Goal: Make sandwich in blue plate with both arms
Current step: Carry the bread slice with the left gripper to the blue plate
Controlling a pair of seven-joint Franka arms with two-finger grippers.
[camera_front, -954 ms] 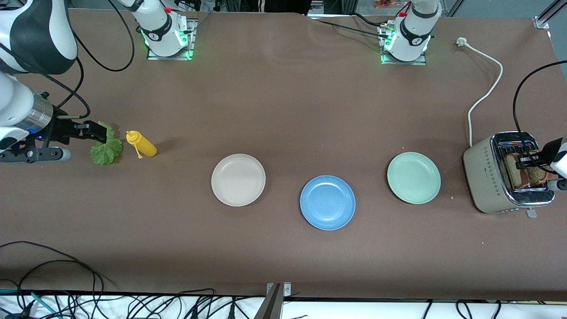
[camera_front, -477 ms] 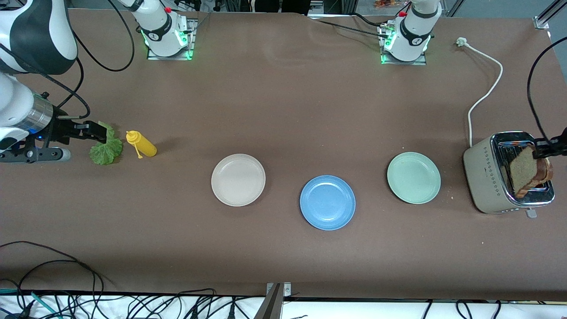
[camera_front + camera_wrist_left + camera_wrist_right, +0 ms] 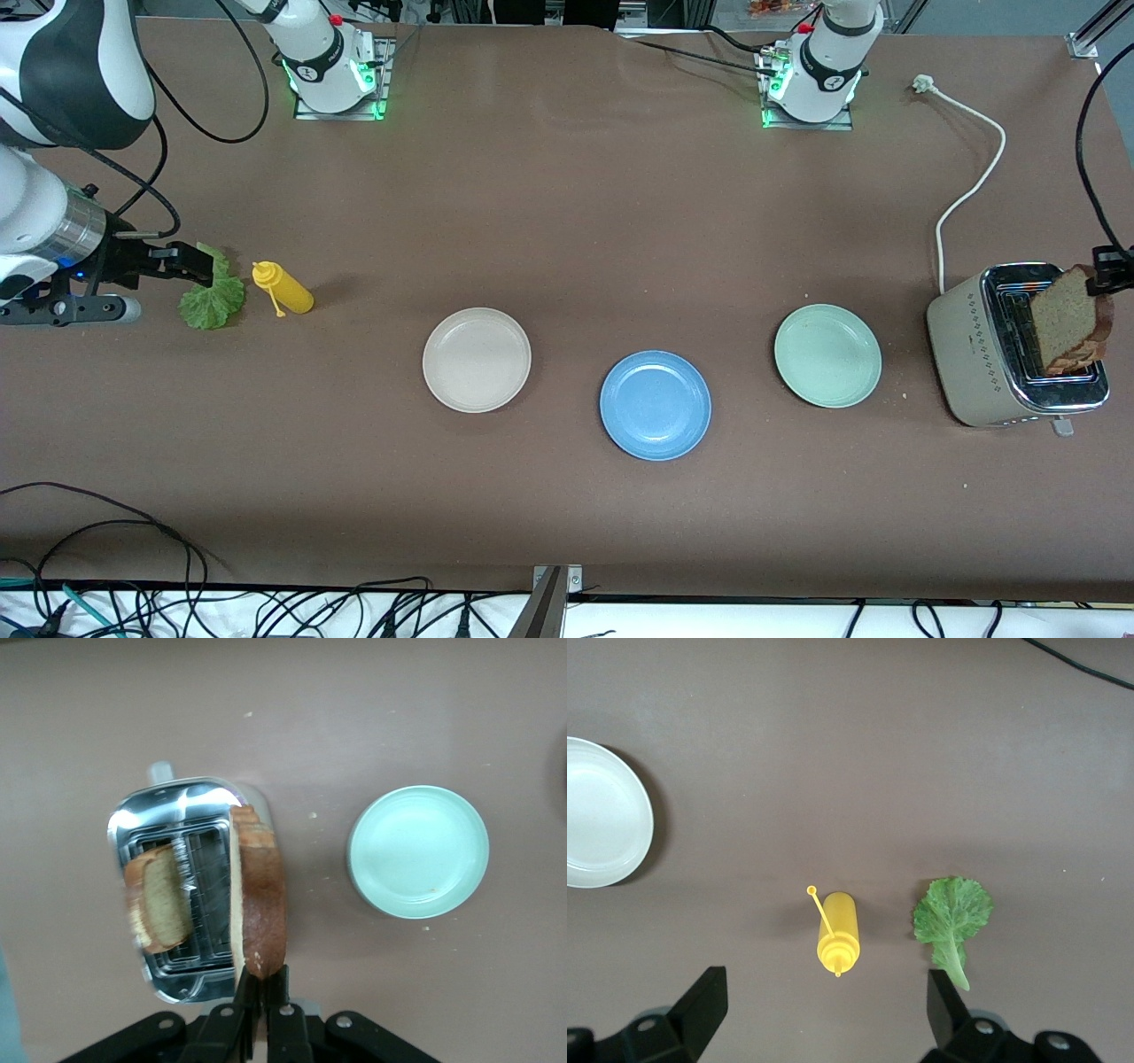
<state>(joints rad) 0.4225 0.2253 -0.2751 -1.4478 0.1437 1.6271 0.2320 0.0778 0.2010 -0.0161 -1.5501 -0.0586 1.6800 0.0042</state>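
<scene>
The left gripper's fingers [image 3: 263, 988] are pinched on the crust edge of a bread slice [image 3: 1067, 321], held on edge in the air over the toaster [image 3: 988, 359], where a second slice [image 3: 159, 904] stands in a slot; the right gripper's fingers [image 3: 707, 997] are spread wide with nothing between them. Taking the front view as a clock face, the blue plate [image 3: 655, 405] lies nearest the camera at the middle, bare. The pale green plate [image 3: 827, 355] sits at its two o'clock and the cream plate [image 3: 477, 360] at its ten o'clock, each apart from it. The toaster stands at three o'clock. At nine o'clock the right gripper [image 3: 182, 264] hangs over the lettuce leaf [image 3: 213, 299], with the yellow squeeze bottle [image 3: 283, 287] lying beside the leaf.
</scene>
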